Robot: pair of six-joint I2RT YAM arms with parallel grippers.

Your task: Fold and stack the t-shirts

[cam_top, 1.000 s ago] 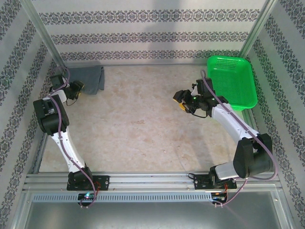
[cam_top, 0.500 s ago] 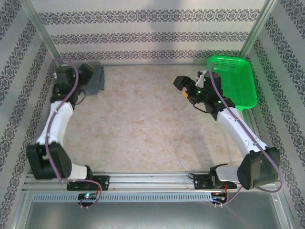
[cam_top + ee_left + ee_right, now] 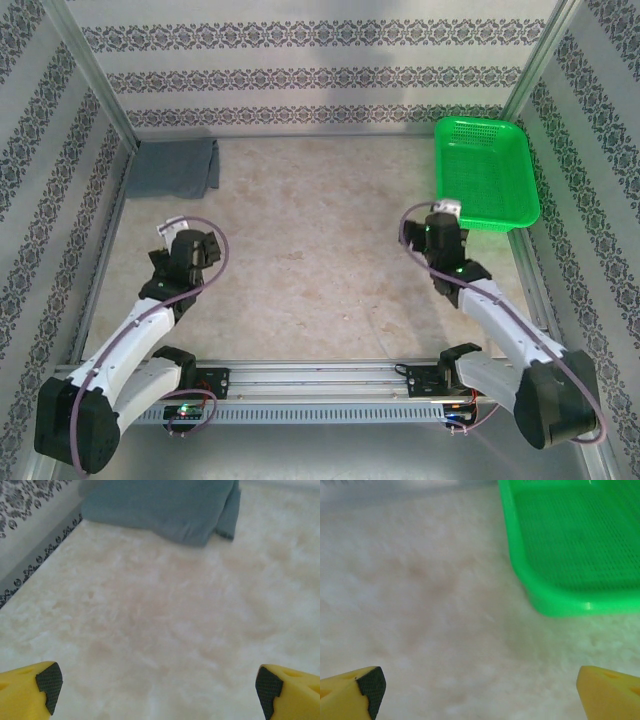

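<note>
A dark slate-grey t-shirt (image 3: 177,167) lies folded in the far left corner of the table, against the wall; in the left wrist view the t-shirt (image 3: 165,505) sits along the top edge. My left gripper (image 3: 180,240) is drawn back well short of it, about midway along the table's left side. Its yellow fingertips (image 3: 42,687) stand wide apart over bare table, so the left gripper (image 3: 157,690) is open and empty. My right gripper (image 3: 440,218) hovers just left of the green basket, and this right gripper (image 3: 477,690) is also open and empty.
The green mesh basket (image 3: 441,170) stands at the far right with nothing in it; its near corner (image 3: 560,605) is ahead and to the right of my right fingers. Patterned walls and metal posts close in the back and sides. A marbled beige tabletop (image 3: 310,230) spans the middle.
Both arms have drawn back toward the near edge. The left gripper has come away from the folded t-shirt in the corner, and both grippers have opened wide.
</note>
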